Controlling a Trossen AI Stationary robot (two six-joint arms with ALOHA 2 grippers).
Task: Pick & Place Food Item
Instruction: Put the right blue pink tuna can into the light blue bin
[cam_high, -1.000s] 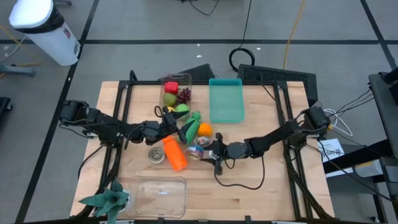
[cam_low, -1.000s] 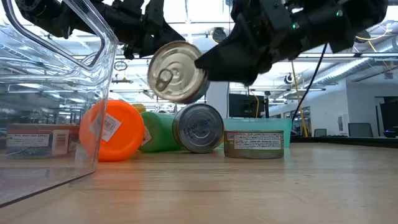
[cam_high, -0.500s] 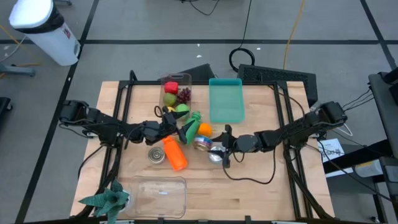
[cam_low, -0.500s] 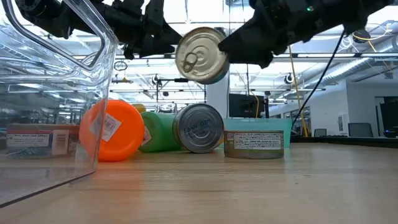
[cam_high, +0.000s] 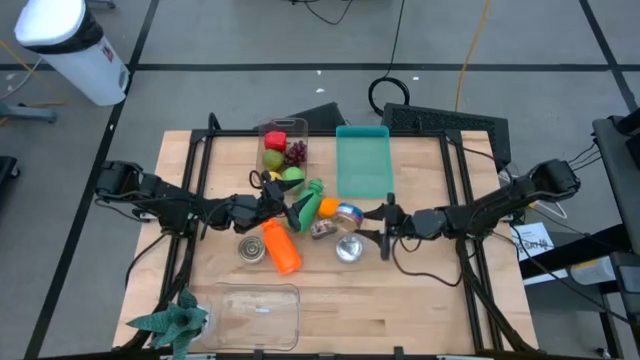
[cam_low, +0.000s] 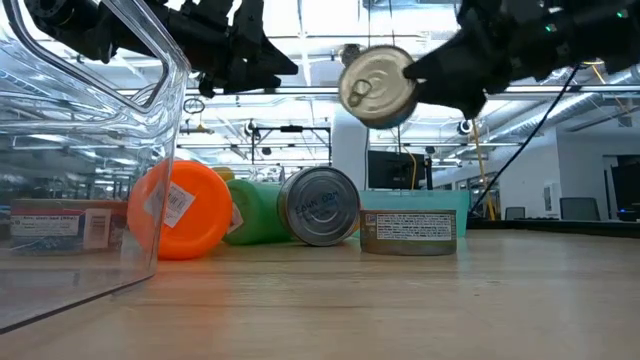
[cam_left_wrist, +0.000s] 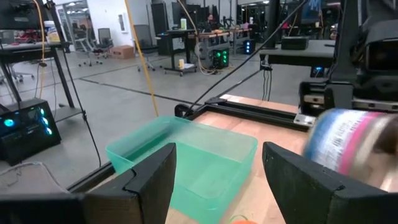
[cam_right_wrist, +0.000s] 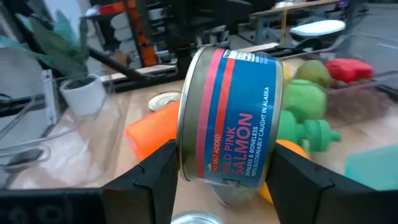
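**Tin salmon can lifted clear of the counter**

Right gripper (cam_high: 372, 226) holds the salmon can (cam_right_wrist: 230, 115) (label: wild pink salmon) clamped on its side, above the counter (cam_high: 420, 310), just beside the teal bin (cam_high: 362, 160). Left gripper (cam_high: 285, 208) hovers narrowly open, empty, over the green bottle (cam_high: 305, 207) near the orange bottle (cam_high: 281, 247). Two more cans (cam_low: 319, 206) sit below.
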